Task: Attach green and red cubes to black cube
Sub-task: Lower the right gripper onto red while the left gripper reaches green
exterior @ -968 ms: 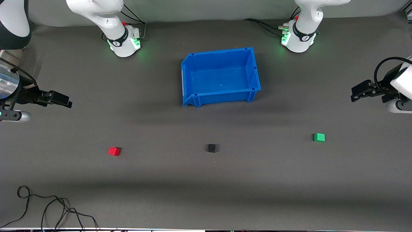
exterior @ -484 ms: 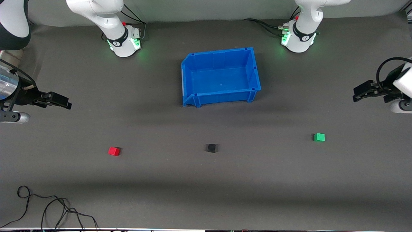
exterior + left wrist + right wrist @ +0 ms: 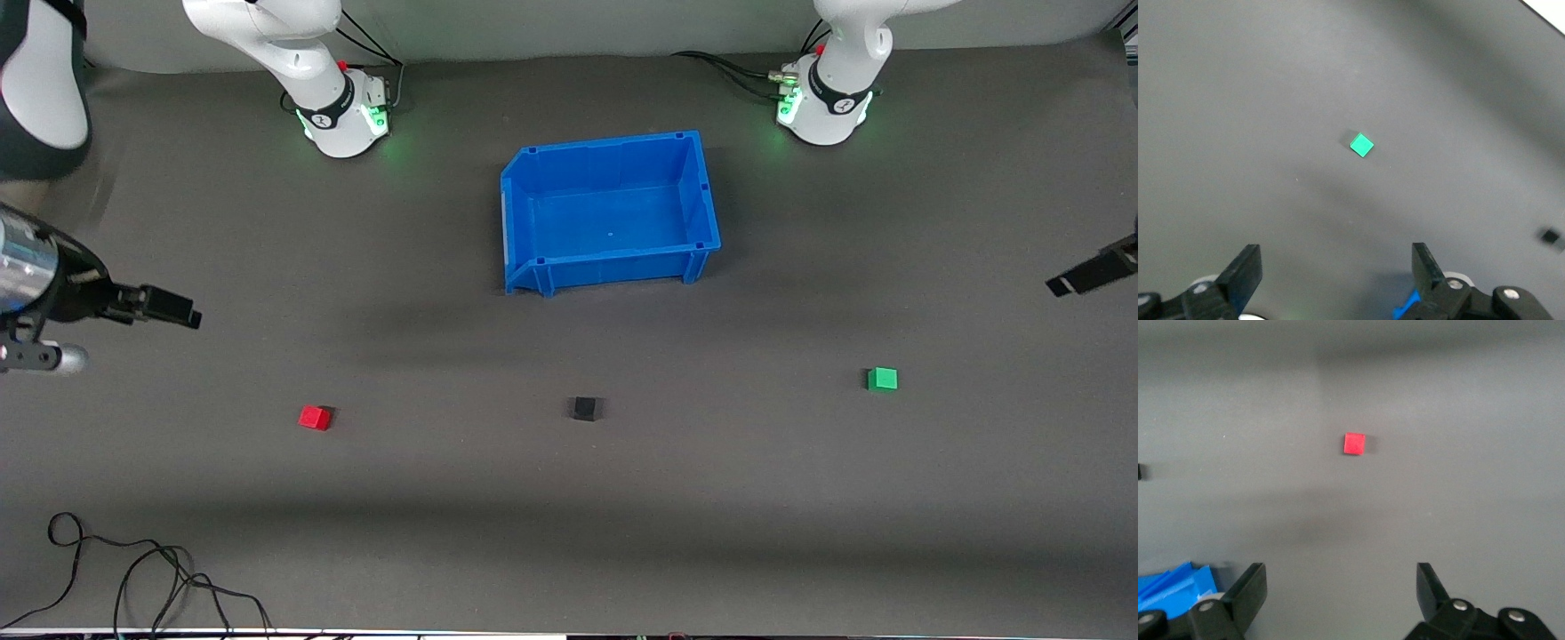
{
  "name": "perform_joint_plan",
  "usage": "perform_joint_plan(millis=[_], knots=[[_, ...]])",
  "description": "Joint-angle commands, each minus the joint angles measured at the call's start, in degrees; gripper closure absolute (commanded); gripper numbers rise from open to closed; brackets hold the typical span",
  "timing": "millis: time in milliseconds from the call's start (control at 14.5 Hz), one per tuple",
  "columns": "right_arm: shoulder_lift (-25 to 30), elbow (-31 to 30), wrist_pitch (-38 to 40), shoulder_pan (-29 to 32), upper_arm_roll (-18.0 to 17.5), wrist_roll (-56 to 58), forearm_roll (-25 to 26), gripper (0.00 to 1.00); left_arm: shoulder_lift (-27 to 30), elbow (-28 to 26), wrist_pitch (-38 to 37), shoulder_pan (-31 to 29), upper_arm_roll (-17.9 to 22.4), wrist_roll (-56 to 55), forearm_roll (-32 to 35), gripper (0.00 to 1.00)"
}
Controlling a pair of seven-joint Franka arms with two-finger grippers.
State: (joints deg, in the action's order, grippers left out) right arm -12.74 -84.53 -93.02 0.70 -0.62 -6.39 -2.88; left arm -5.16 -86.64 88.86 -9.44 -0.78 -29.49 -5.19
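The black cube (image 3: 584,409) sits on the grey mat between the two coloured cubes, apart from both; it also shows in the left wrist view (image 3: 1551,235). The red cube (image 3: 315,417) lies toward the right arm's end and shows in the right wrist view (image 3: 1354,443). The green cube (image 3: 882,379) lies toward the left arm's end and shows in the left wrist view (image 3: 1361,144). My right gripper (image 3: 178,311) (image 3: 1338,587) is open and empty, up over the mat near the red cube. My left gripper (image 3: 1080,277) is open and empty over the mat near the green cube (image 3: 1335,267).
A blue bin (image 3: 610,212) stands empty in the middle of the table, farther from the front camera than the cubes. A loose black cable (image 3: 133,578) lies at the mat's near corner at the right arm's end.
The right gripper has moved nearer to the front camera. The left gripper has slid toward its edge of the view, so only its fingers show. The cubes have not moved.
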Motion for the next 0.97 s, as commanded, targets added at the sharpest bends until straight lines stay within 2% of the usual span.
perform_joint_plan(millis=[0,138,415,622,899], knots=[[-5.4,2.5,-1.7,-0.1,0.0,-0.9,-0.8,0.00,-1.1,-0.4,0.2,-0.8,-0.5,-22.6,-4.8,0.00],[-8.5,2.4,-4.5,0.0,0.0,-0.8,-0.6,0.00,-1.9,-0.5,0.6,-2.2,-0.5,-35.2,-8.9,0.00],[-14.0,0.3,-11.1,0.2,0.1,-0.8,-0.4,0.00,-2.9,-3.8,2.3,-2.3,-0.5,-42.1,-10.0,0.00],[-16.3,-3.3,-17.0,0.3,0.2,-0.9,-0.4,0.00,-2.5,-12.7,10.0,-4.2,-0.5,-42.1,-15.3,0.00],[-20.6,-3.9,-22.6,0.4,0.3,-1.2,-0.6,0.00,-3.6,-22.1,21.2,-4.3,-0.5,-41.2,-20.2,0.00]])
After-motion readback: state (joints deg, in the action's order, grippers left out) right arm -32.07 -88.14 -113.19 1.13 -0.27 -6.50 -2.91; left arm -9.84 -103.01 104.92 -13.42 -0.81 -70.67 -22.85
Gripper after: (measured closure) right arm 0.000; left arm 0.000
